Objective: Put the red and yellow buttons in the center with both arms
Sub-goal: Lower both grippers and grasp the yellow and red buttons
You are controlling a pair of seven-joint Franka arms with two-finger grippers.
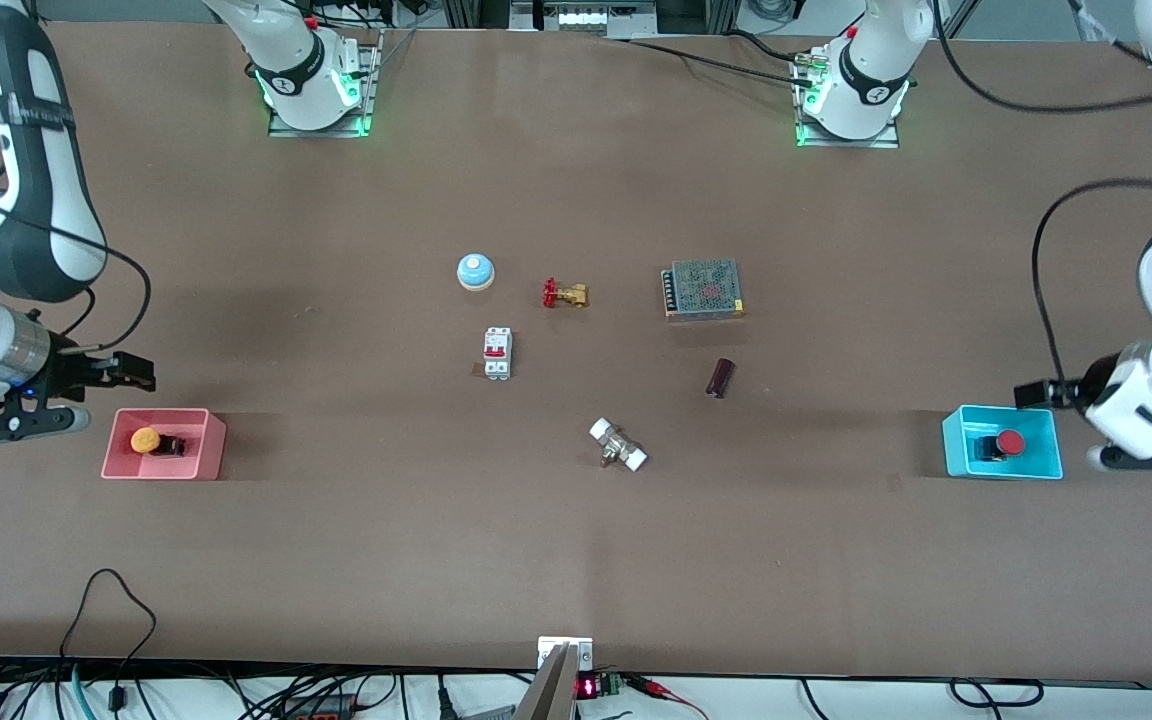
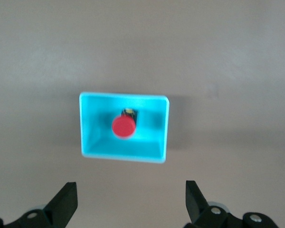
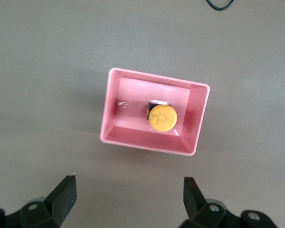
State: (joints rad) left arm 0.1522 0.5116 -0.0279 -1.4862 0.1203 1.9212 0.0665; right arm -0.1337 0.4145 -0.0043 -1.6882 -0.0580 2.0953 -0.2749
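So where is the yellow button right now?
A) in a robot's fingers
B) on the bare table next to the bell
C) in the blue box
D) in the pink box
D: the yellow button lies inside the pink box at the right arm's end of the table, with the open right gripper empty beside that box.

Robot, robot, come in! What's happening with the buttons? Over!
Both grippers open, empty: left gripper by blue bin, right gripper by pink bin. Red button and yellow button each in its bin. Nothing blocking.
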